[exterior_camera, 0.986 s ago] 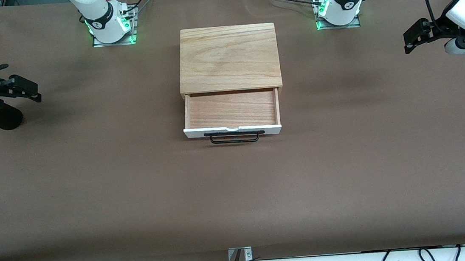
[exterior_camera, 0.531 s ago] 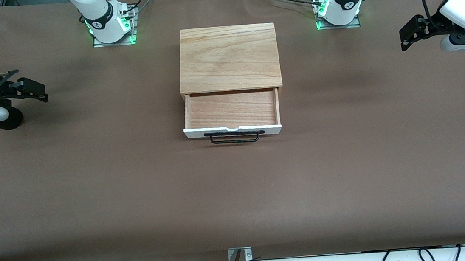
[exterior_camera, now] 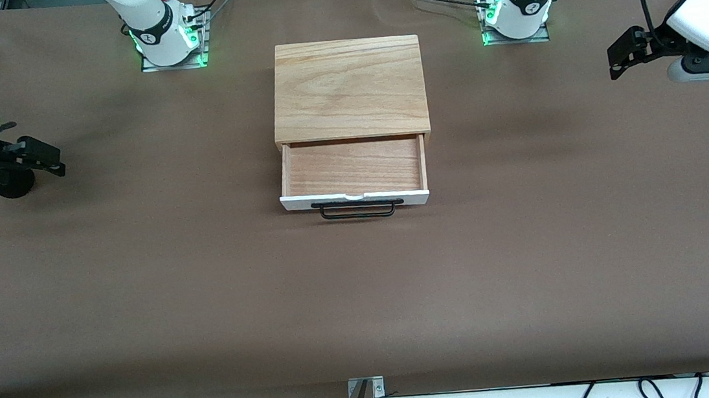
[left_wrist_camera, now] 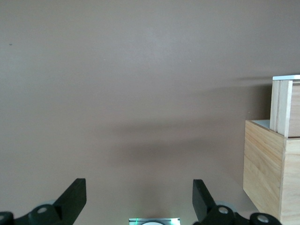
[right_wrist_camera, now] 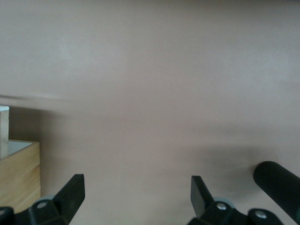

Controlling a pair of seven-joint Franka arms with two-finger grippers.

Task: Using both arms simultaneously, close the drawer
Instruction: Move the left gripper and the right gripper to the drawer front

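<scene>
A shallow wooden drawer [exterior_camera: 353, 173] with a white front and a black handle [exterior_camera: 357, 210] stands pulled out of its oak box [exterior_camera: 349, 89] at mid-table, its front facing the front camera. The left gripper [exterior_camera: 616, 63] and right gripper [exterior_camera: 51, 160], both spread wide and empty, hover over the table's two ends, well apart from the drawer. Uneven pushes could skew and jam the drawer, or slide the box.

Grained light wood box [exterior_camera: 349, 87] and drawer [exterior_camera: 353, 173], glossy white front, black wire handle [exterior_camera: 357, 209], matt brown table [exterior_camera: 528, 241]
</scene>
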